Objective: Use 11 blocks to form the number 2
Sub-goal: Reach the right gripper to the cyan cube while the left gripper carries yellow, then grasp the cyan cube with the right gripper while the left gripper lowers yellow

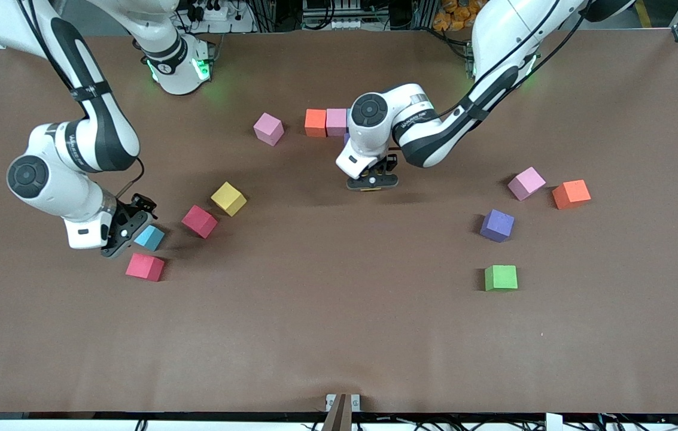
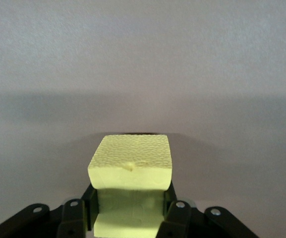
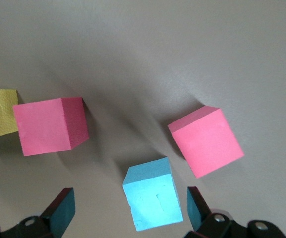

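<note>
The left gripper [image 1: 373, 179] is pinching a matte yellow foam cube [image 2: 131, 163] beside the orange-and-pink row [image 1: 327, 122]; seat it flush. The right gripper [image 1: 126, 230] is hanging spread well above the light-blue foam cube [image 3: 152, 198]

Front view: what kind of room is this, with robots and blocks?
Probably a robot lab: two white robot arms stand at a brown covered table, small foam cubes like the green foam cube lie scattered, and cables and a power strip sit along the edge.
</note>
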`<state>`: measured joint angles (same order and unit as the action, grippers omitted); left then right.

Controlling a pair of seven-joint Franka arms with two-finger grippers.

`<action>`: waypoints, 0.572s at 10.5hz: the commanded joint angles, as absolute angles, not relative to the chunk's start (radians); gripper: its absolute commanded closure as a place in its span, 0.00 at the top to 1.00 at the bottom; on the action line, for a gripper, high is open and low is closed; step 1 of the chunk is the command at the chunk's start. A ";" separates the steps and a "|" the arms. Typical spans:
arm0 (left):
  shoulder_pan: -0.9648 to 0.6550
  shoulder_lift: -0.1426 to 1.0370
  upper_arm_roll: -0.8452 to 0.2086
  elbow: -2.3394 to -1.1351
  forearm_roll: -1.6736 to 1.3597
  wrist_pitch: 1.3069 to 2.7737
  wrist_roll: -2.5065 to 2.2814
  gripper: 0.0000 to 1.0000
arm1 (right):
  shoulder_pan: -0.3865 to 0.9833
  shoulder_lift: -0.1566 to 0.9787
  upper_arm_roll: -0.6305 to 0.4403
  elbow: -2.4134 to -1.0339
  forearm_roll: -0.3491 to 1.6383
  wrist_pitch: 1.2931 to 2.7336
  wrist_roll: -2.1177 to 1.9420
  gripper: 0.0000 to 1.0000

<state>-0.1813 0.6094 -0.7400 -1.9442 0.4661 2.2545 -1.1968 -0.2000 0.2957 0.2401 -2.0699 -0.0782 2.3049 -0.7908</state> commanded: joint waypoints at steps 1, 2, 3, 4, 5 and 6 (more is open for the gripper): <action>-0.201 0.604 -0.736 -1.956 0.491 2.261 -1.192 0.50 | -0.236 0.320 0.256 -2.068 -0.129 2.339 -0.828 1.00; -0.212 0.606 -0.736 -1.956 0.491 2.263 -1.192 0.50 | -0.236 0.333 0.256 -2.069 -0.158 2.358 -0.834 1.00; -0.213 0.607 -0.736 -1.954 0.491 2.264 -1.190 0.50 | -0.236 0.337 0.256 -2.068 -0.229 2.374 -0.854 1.00; -0.215 0.609 -0.736 -1.954 0.492 2.266 -1.192 0.50 | -0.236 0.342 0.256 -2.069 -0.274 2.388 -0.864 1.00; -0.216 0.614 -0.736 -1.951 0.491 2.266 -1.195 0.50 | -0.248 0.369 0.256 -2.071 -0.275 2.388 -0.874 1.00; -0.225 0.615 -0.736 -1.951 0.491 2.266 -1.200 0.50 | -0.262 0.388 0.256 -2.075 -0.275 2.387 -0.899 1.00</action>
